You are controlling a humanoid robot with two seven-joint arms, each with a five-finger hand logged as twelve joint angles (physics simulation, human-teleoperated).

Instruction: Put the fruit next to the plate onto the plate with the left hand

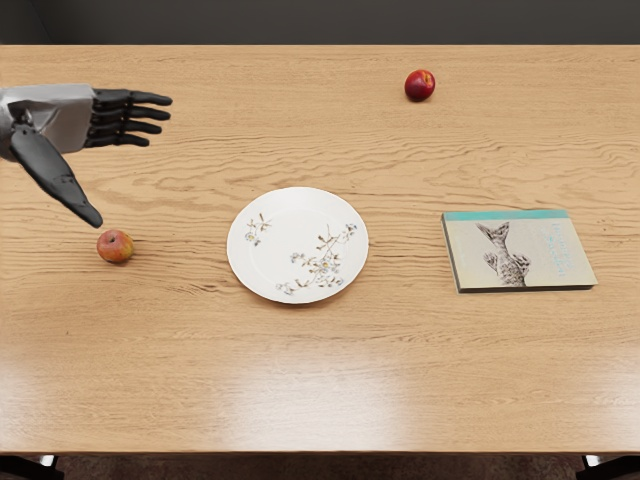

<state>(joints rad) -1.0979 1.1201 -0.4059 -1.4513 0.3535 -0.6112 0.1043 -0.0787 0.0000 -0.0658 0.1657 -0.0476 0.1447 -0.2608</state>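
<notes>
Left hand (70, 118), fingers (140, 98) apart and empty, round reddish apple (115, 245), round floral plate (285, 210)

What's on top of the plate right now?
Nothing rests on the plate; only its painted flower pattern shows. The nearer apple lies on the table to its left, near the open left hand. What the plate covers cannot be seen.

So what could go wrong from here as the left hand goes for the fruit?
Two fruits are out: the near apple left of the plate is likely the target, not the far apple at the back. The left hand is open above the near apple, thumb pointing down at it; a glancing touch could roll the round fruit away.
</notes>
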